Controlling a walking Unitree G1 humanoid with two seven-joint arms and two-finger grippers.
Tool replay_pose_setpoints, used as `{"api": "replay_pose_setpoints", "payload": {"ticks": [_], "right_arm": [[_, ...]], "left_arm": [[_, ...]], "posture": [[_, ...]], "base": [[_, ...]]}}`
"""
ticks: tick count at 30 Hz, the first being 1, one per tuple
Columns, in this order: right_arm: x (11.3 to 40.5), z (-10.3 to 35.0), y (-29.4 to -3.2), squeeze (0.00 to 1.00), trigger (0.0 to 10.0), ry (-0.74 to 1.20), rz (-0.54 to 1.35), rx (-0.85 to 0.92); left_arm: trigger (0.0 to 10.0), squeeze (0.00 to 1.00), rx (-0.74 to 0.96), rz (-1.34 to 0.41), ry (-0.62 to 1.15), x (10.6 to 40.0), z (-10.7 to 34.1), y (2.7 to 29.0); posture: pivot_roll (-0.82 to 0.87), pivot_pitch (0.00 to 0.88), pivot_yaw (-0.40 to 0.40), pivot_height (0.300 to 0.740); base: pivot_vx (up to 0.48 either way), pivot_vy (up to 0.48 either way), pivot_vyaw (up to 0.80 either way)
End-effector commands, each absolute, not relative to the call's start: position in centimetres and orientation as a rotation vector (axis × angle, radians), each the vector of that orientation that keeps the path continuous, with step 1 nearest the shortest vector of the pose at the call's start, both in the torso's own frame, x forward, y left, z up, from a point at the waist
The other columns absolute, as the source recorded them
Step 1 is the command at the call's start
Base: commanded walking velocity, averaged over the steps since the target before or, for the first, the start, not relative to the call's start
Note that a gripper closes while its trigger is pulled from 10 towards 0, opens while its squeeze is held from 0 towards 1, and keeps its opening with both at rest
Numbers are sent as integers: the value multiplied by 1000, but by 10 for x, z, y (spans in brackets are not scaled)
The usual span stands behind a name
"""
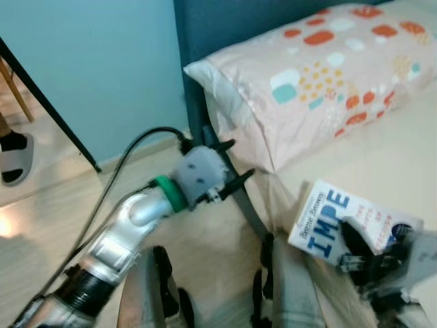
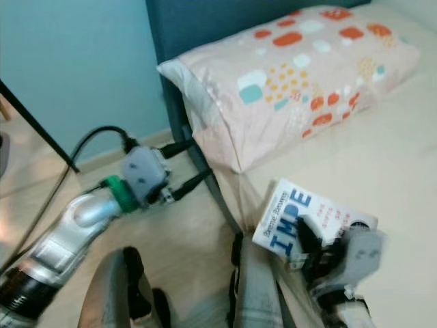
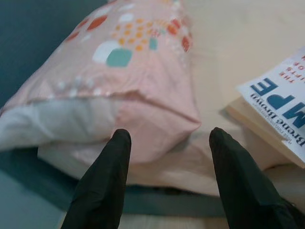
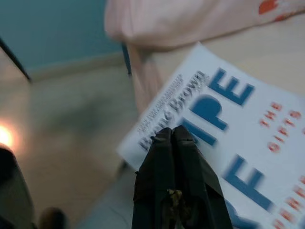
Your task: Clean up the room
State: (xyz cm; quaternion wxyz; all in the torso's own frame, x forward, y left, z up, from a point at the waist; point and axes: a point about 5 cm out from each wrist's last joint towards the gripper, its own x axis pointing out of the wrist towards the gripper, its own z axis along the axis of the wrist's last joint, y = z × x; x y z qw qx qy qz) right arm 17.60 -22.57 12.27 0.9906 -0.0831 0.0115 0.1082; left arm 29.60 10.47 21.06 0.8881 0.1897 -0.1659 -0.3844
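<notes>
A white book (image 1: 321, 213) with big blue letters lies tilted at the bed's near edge, one corner hanging over the floor. My right gripper (image 4: 170, 131) is shut, its two fingers pressed together in front of the cover (image 4: 224, 100); nothing sits between them. My left gripper (image 1: 242, 158) is open and empty, held low beside the bed's corner and pointing at the pink patterned pillow (image 1: 321, 75). In the left wrist view the pillow (image 3: 119, 81) lies just past the fingertips (image 3: 120, 143), and the book (image 3: 281, 105) is off to one side.
The cream mattress (image 1: 403, 157) stretches right of the book. A dark blue headboard (image 1: 225, 27) stands behind the pillow against a teal wall. On the wood floor at left are a black slanted leg (image 1: 48, 102) and a grey sandal (image 1: 17, 160).
</notes>
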Motion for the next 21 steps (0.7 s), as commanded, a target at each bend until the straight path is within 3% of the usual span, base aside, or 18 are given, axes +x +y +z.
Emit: {"api": "replay_pose_setpoints", "payload": {"ticks": [1,2,5,6,7,21], "right_arm": [[177,123,-224,0,10000,63,348,-395],[177,123,-224,0,10000,63,348,-395],[193,125,-223,0,10000,104,541,-810],[193,125,-223,0,10000,104,541,-810],[210,131,-224,0,10000,51,554,-990],[215,109,-205,0,10000,152,878,-1031]], "left_arm": [[10000,0,377,-803,-267,291,198,113],[10000,0,377,-803,-267,291,198,113],[10000,0,404,-763,-154,283,175,129],[10000,0,404,-763,-154,283,175,129],[10000,0,398,-748,-121,280,167,128],[10000,0,375,-687,-83,282,166,121]], "posture": [[-85,247,90,547],[-85,247,90,547],[-75,236,74,547],[-75,236,74,547],[-72,226,55,547],[-56,204,14,547]], "base": [[0,0,0],[0,0,0],[0,0,0],[0,0,0],[0,0,0],[0,0,0]]}}
